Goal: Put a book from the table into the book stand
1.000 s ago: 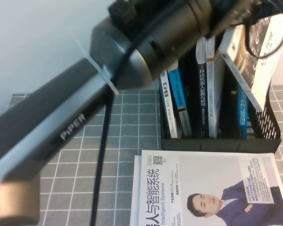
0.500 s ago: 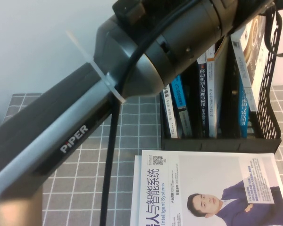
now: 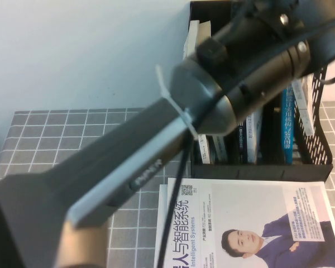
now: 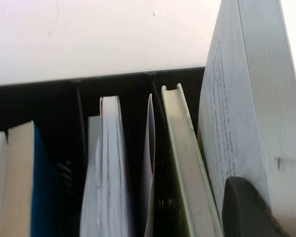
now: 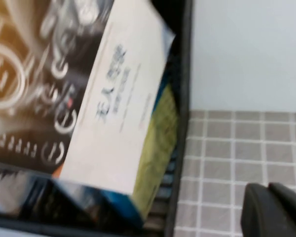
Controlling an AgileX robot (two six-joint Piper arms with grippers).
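The book (image 5: 113, 98), white with a black Chinese title and a grey-and-gold tech picture, stands tilted in the rightmost slot of the black book stand (image 3: 257, 170). In the high view only a strip of the book (image 3: 302, 109) shows past my left arm. My left gripper (image 4: 276, 212) is above the stand and shut on the book; one dark finger (image 4: 244, 210) presses on the book's page edge (image 4: 246, 98). My right gripper (image 5: 276, 212) is shut and empty, over the grey grid table (image 5: 227, 148) to the right of the stand.
My left arm (image 3: 156, 162) crosses the high view from lower left to the stand. A white book showing a man in a blue suit (image 3: 251, 223) lies in front of the stand. A blue-spined book (image 3: 287, 128) and several others (image 4: 106, 173) fill the slots.
My left arm has swung right and lowered the book from a tilt above the stand down into the right slot. The stand's top rim now shows.
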